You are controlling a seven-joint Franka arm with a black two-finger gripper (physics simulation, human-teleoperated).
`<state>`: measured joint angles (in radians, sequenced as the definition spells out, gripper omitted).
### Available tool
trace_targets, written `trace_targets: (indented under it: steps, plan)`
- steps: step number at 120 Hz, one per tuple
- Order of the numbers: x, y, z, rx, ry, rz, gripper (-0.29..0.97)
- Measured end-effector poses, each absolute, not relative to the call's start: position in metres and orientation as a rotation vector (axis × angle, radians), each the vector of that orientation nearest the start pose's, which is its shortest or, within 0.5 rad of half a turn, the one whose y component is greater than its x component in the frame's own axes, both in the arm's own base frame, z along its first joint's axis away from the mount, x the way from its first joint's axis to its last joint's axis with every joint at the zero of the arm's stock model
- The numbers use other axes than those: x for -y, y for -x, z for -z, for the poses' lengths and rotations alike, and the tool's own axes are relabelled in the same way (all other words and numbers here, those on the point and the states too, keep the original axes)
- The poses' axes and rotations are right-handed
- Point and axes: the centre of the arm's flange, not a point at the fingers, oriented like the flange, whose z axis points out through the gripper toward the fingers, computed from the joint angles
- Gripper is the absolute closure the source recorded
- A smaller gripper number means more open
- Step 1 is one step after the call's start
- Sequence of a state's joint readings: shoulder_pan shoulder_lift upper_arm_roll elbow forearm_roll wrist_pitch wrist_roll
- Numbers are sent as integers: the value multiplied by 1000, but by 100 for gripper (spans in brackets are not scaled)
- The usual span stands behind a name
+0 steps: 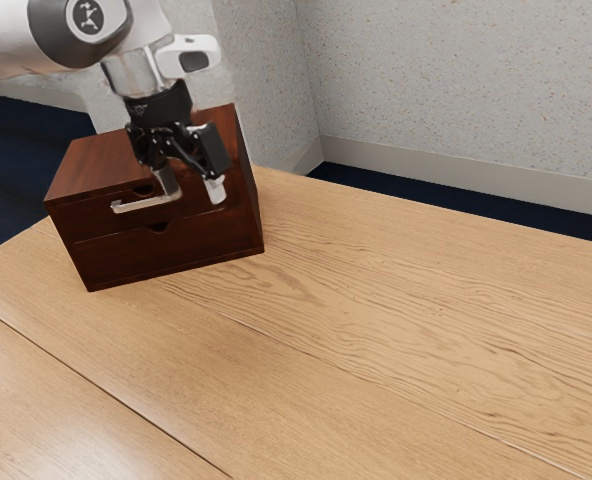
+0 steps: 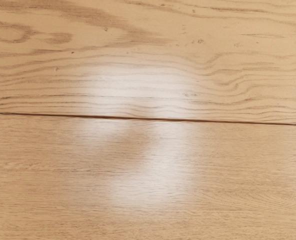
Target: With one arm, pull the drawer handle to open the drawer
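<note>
Our black two-finger tool hung with its fingers spread apart, clamped on nothing. Straight beneath the hand, the wrist view gave us the pale oak-grained wooden surface and the dark seam between two of its boards.

Just beside the tool lay the task's thing, the slim light-metal bar handle on the upper drawer front. One finger stood at the bar's nearer end, and we could not tell whether it touched. The other finger stood off past that end, in front of the wood. The upper drawer looked flush with the lower drawer just below the tool, so we judged the pull not yet begun.

We judged the step in hand to be seating the tool on the bar. The fingers looked spread along the bar's line, not across it, so closing them there would likely have pinched nothing. It seemed better to shift the tool toward the bar's middle, then either turn it to take the bar from two sides or hook a finger behind it. The pull should run straight out from the drawer's face, level and slow.

Behind the tool rose the dark reddish-brown wooden cabinet, which might slide on the surface under a jerk. Farthest off stood the speckled grey wall.
</note>
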<state>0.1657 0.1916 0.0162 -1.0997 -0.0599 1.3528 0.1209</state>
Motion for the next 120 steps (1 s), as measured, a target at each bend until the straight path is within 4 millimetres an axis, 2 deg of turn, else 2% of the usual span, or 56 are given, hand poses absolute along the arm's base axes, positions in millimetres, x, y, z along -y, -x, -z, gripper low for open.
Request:
trace_targets:
  steps: [10,18,30,39,52,62,69,82,99,120]
  plan:
    - [-101,-569,-726,44,3171,184,0]
    - [-107,-568,-729,-61,3163,220,0]
    - [-92,-570,-725,-340,3160,202,0]
    - [-108,-566,-718,-453,3150,149,0]
    - [-122,-563,-698,-631,3088,15,0]
    - [-129,-565,-666,-767,3032,-99,0]
    - [-145,-564,-649,-827,3004,-138,0]
    - [-169,-564,-639,-924,2959,-121,0]
    - [-186,-569,-631,-1052,2933,-50,0]
    - [-211,-594,-603,-1163,2887,-28,0]
